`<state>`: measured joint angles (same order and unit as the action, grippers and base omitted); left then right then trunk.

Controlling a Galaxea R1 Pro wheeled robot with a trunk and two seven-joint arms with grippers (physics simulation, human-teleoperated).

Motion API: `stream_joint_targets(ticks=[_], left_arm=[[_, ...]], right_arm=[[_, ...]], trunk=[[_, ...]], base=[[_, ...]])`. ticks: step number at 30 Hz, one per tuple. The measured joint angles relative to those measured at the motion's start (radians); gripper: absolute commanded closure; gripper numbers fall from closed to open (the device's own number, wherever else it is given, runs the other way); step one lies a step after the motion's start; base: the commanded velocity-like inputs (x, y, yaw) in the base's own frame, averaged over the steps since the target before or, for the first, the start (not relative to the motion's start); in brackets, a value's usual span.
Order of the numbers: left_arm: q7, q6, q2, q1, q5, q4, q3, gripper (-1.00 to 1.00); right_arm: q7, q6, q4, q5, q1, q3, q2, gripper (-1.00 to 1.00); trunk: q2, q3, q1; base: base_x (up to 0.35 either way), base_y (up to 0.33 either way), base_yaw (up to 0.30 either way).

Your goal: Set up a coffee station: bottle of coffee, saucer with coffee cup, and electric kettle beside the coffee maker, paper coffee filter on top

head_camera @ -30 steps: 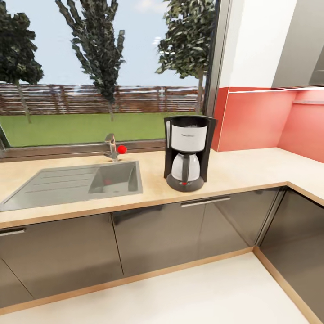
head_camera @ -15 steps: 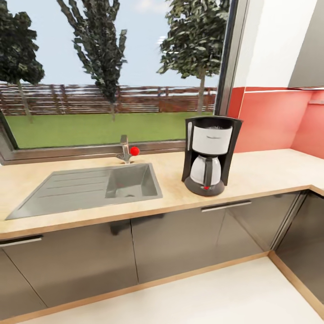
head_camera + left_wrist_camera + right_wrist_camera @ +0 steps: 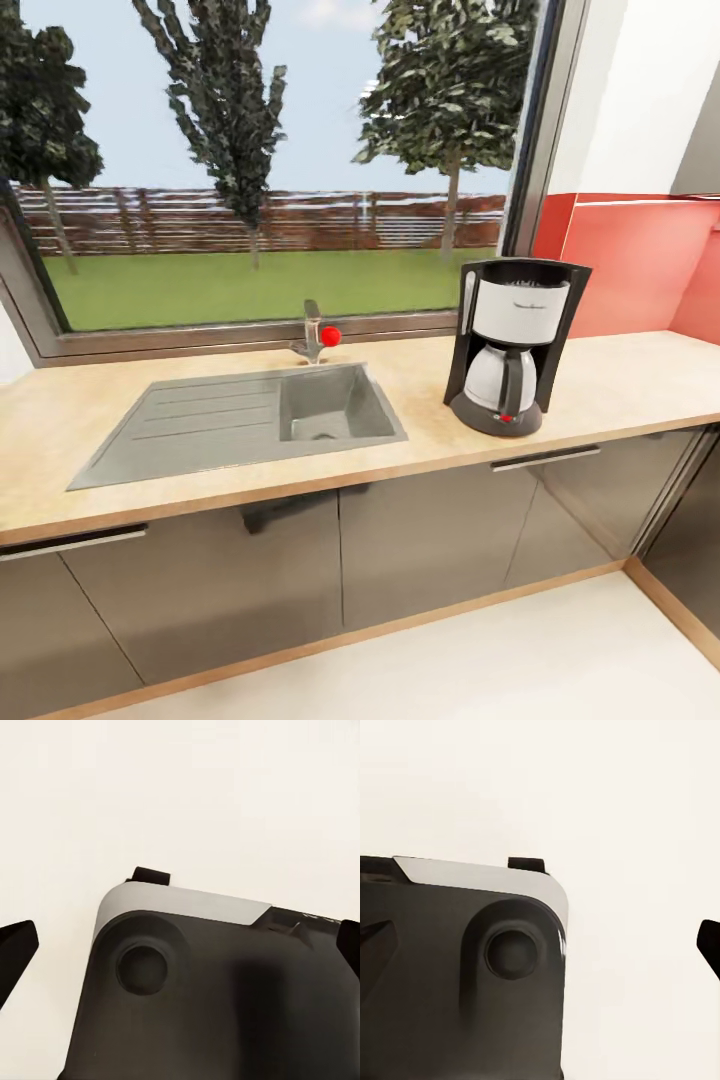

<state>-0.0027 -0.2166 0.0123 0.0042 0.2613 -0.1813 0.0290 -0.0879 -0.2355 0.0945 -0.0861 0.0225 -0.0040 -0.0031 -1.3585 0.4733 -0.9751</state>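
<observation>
The coffee maker [image 3: 515,345] stands upright on the table [image 3: 620,385], at the head view's right, its silver carafe seated in the base and the red switch facing the room. To its left a grey sink [image 3: 250,420] with drainboard is set into the table; a tap [image 3: 310,340] with a red knob [image 3: 330,335] rises behind the basin, below the window [image 3: 270,170]. A red backsplash [image 3: 630,265] runs behind the coffee maker. Grey cabinets [image 3: 420,540] close the front under the table.

Left end effector [image 3: 180,945]: 2 dark fingertips at opposite picture edges, spread wide apart, nothing between them; beyond lie the robot's dark base [image 3: 217,997] and pale floor [image 3: 180,795]. Right end effector [image 3: 540,945]: likewise spread apart, holding nothing, above the same base [image 3: 450,975].
</observation>
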Motion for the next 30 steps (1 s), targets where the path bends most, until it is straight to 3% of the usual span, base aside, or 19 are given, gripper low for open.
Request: stream_joint_targets(ticks=[15,30], left_arm=[[0.000,-0.001,0.000,0.000,0.000,0.000,0.000,-1.00],[0.000,-0.002,0.000,0.000,0.001,0.000,-0.001,-1.00]], right_arm=[[0.000,0.000,0.000,0.000,0.000,0.000,0.000,-1.00],[-0.003,0.000,0.000,0.000,0.000,0.000,0.000,-1.00]], trunk=[[0.000,0.000,0.000],[0.000,0.000,0.000]], base=[[0.000,0.334,0.001],[0.000,0.334,0.097]])
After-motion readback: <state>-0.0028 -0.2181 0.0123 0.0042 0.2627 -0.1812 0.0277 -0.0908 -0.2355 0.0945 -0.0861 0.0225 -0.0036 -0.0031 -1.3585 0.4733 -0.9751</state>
